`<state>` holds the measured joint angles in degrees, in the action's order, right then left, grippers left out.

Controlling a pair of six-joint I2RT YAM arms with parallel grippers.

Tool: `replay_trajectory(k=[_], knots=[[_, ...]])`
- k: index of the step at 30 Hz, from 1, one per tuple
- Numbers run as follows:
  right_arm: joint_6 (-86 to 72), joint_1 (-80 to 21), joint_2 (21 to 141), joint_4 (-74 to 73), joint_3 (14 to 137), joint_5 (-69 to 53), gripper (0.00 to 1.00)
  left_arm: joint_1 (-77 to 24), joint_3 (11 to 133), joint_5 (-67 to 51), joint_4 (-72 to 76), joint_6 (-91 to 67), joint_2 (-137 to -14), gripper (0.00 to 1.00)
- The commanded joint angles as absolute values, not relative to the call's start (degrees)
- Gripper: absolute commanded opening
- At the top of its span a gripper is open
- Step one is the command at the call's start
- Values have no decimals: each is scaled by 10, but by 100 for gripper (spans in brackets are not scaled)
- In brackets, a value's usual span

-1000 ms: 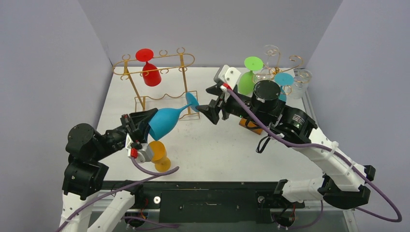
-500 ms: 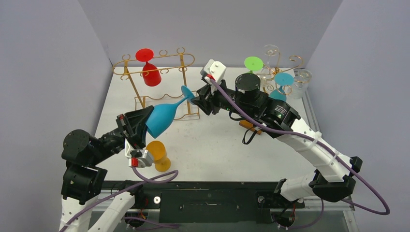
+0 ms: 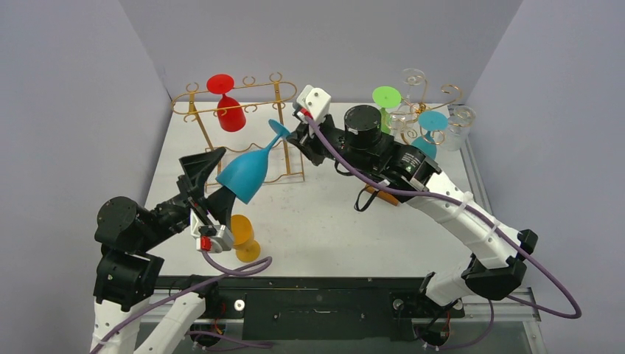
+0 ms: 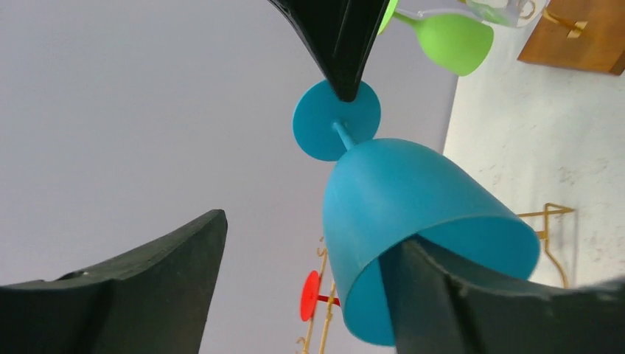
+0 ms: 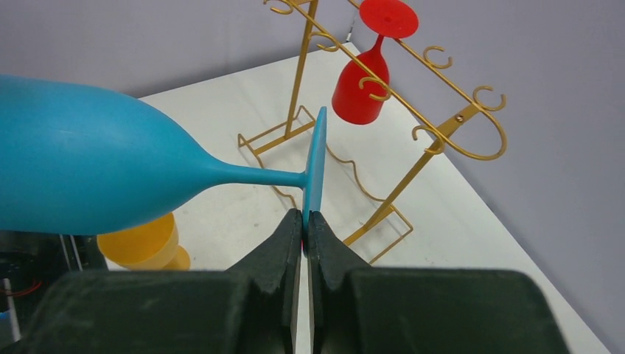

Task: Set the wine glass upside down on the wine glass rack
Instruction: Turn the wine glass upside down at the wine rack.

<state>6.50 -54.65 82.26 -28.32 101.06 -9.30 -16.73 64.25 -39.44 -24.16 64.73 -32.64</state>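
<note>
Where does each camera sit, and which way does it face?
Top external: above and behind the arm bases, looking down at the table; left arm and right arm show.
Left wrist: on the left arm, looking along its open left fingers at the blue wine glass.
Right wrist: on the right arm, looking past its right fingers, shut on the glass's foot, toward the gold rack and red wine glass.
Shared: all show the blue wine glass.

Red glass (image 3: 231,114) on second hooks from left of gold rack (image 3: 259,94), right hooks free, blue wine glass (image 3: 245,171) slanting across front, orange glass (image 3: 240,233) upright nearby
</note>
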Motion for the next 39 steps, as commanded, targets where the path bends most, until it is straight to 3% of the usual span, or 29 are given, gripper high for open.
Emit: replay_trajectory(k=[1,5,11,16,27,39], knots=[[118,-536,831,-226,1054,-32,0,-167,655,-385,-240,621,-325,82],[175,-533,849,-205,1092,22,0,-167,676,-364,-292,634,-327,98],[335,-540,878,-111,1105,148,0,-167,707,-301,-321,608,-324,96],[462,-546,931,25,1105,245,0,-167,774,-178,-292,409,-355,96],[658,-523,1131,200,1242,250,0,-167,914,35,-372,95,-468,96],[589,-477,1159,286,1274,224,0,-166,889,18,-358,89,-484,96]])
